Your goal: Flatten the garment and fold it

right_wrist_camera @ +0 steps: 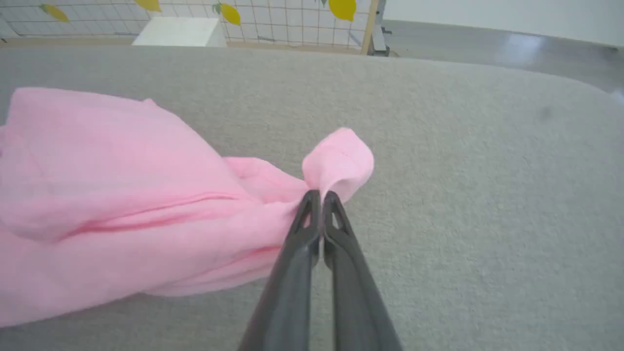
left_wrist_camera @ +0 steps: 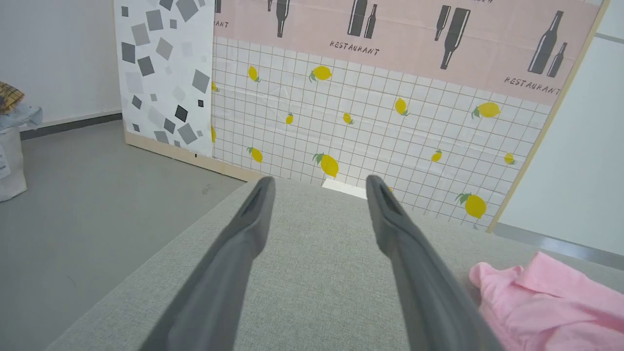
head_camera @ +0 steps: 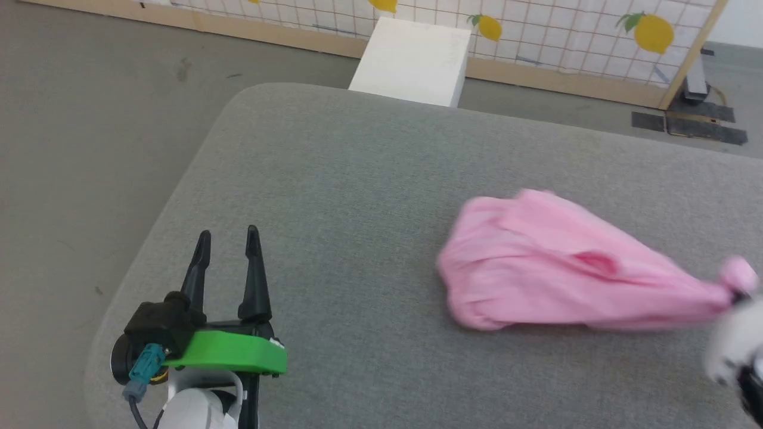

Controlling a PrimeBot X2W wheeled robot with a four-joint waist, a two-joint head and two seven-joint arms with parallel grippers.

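- Counter [head_camera: 334,179]: covered in grey woven fabric, with a rounded corner at 10 o'clock in the head view
- Garment [head_camera: 554,262]: light pink thin cloth, bunched and unflattened, lying on the counter at 3 to 4 o'clock in the head view; the wide, rumpled end points to 9 o'clock, and the cloth tapers to a narrow neck at 3 o'clock
- Right pincer [right_wrist_camera: 321,195]: both dark fingers pressed together, clamped on the garment's narrow end; a small loop of pink cloth stands just beyond the fingertips at 12 o'clock in the right wrist view, and the bulk of the cloth spreads to 9 o'clock
- Left pincer [head_camera: 228,232]: at 7 o'clock in the head view, fingers spread wide and holding nothing, tips pointing to 12 o'clock over bare counter; well apart from the garment, which shows at 4 o'clock in the left wrist view
- Green collar [head_camera: 226,351]: sits at the base of the left pincer's fingers
- White box [head_camera: 411,59]: stands on the floor beyond the counter's far edge at 12 o'clock
- Wall panel [head_camera: 566,30]: white grid printed with yellow lemons, behind the box
- Floor [head_camera: 89,119]: plain grey, at 9 to 11 o'clock of the counter
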